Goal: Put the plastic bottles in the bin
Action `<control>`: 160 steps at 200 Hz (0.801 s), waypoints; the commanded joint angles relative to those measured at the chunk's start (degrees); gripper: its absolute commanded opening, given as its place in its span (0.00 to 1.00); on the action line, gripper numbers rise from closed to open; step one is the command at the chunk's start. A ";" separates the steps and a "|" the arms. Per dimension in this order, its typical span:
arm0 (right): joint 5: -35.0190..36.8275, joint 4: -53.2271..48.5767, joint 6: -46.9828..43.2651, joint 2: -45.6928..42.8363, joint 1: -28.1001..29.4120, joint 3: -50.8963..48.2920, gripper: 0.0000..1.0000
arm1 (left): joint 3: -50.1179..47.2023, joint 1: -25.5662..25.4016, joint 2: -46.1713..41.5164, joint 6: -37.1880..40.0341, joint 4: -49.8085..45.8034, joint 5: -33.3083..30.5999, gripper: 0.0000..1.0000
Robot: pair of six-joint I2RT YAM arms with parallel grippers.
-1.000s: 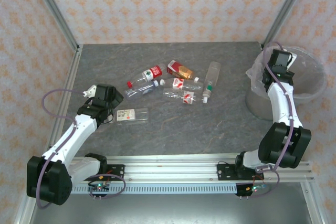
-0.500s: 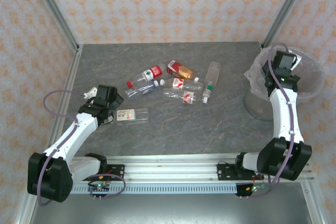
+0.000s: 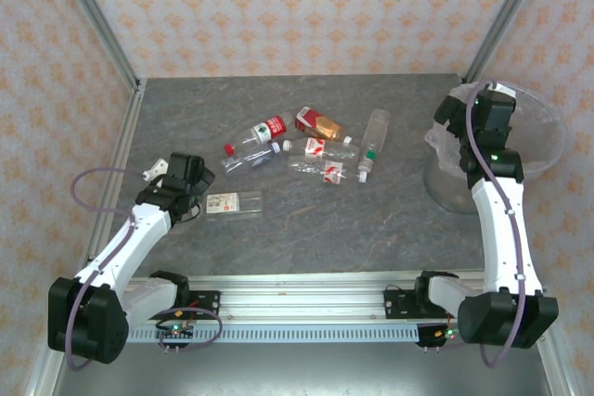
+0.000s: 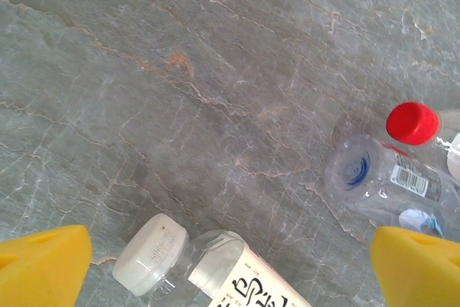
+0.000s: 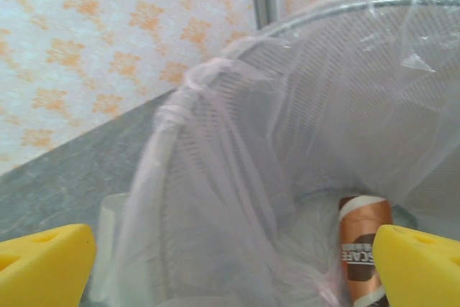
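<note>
We are looking first at the see-through plastic bottle with a white label and white cap point(image 3: 234, 203), which is lying on its side on the grey stone-patterned desk point(image 3: 371, 229), just beside the left gripper point(image 3: 188, 183). Its long axis is running left to right in the overhead view, cap toward that arm. In the left wrist view the white cap point(image 4: 149, 264) is sitting low between the yellow pads point(image 4: 43, 267). The jaws there are standing wide open and empty. The body is running off roughly along the line between the pads, so we are judging that the wrist needs turning before the jaws can close across it. The left arm is plainly the nearer one. The other clear bottles point(image 3: 316, 147) are lying clustered near the desk's middle, apart from both arms. The right gripper point(image 3: 480, 116) is hanging over the round pale wastebasket with a clear bag liner point(image 3: 549, 118), jaws spread wide with nothing between them, and a copper-brown labelled bottle point(image 5: 364, 246) is lying inside. The bag's folds are veiling the bin's depths, and the frame edge is cutting off the nearest bottle's lower part.
</note>
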 commanded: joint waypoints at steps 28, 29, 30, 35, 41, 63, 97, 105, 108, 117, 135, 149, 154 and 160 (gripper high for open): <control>-16.71 10.68 -0.83 -7.16 2.50 -6.02 0.99 | -1.79 1.66 -1.24 -4.59 -2.44 0.10 1.00; -17.20 10.90 -0.84 -7.27 2.48 -6.19 0.99 | -1.74 1.67 -1.21 -4.67 -2.45 0.18 1.00; -17.63 11.14 -0.81 -7.36 2.56 -6.36 0.99 | -1.72 1.68 -1.16 -4.84 -2.50 0.22 1.00; -20.12 12.06 -0.93 -7.81 2.75 -6.93 0.99 | -1.70 1.92 -0.93 -5.45 -2.77 0.65 1.00; -23.27 12.94 -1.30 -8.33 3.09 -7.57 0.99 | -1.61 2.19 -0.67 -6.00 -2.96 1.55 1.00; -30.13 14.80 -4.50 -10.02 7.09 -9.45 0.99 | -1.50 3.00 0.04 -7.32 -2.99 4.78 1.00; -29.61 15.46 -9.12 -10.45 15.18 -11.68 0.99 | -1.57 3.14 -0.21 -11.55 -4.33 6.74 1.00; -28.85 16.00 -9.21 -10.14 16.77 -12.40 0.99 | -1.77 3.20 -0.43 -13.17 -4.72 7.27 1.00; -28.51 16.28 -9.13 -9.98 17.27 -12.63 0.99 | -1.85 3.18 -0.59 -13.91 -4.82 7.59 1.00; -27.34 17.39 -8.81 -9.58 18.90 -13.76 0.99 | -2.49 3.34 -1.10 -16.09 -4.53 9.26 1.00; -25.36 19.64 -7.65 -8.59 21.76 -16.14 0.99 | -3.78 3.43 -2.78 -20.76 -3.78 11.50 1.00; -22.74 20.33 -6.19 -7.46 23.79 -17.11 0.99 | -3.98 3.44 -3.94 -24.51 -5.85 11.44 1.00; -21.90 20.50 -5.72 -7.03 24.44 -17.39 0.99 | -4.02 3.44 -4.31 -25.37 -6.46 11.51 1.00; -21.26 20.71 -5.12 -6.47 25.11 -17.74 0.99 | -4.30 3.51 -4.71 -26.38 -6.82 11.62 1.00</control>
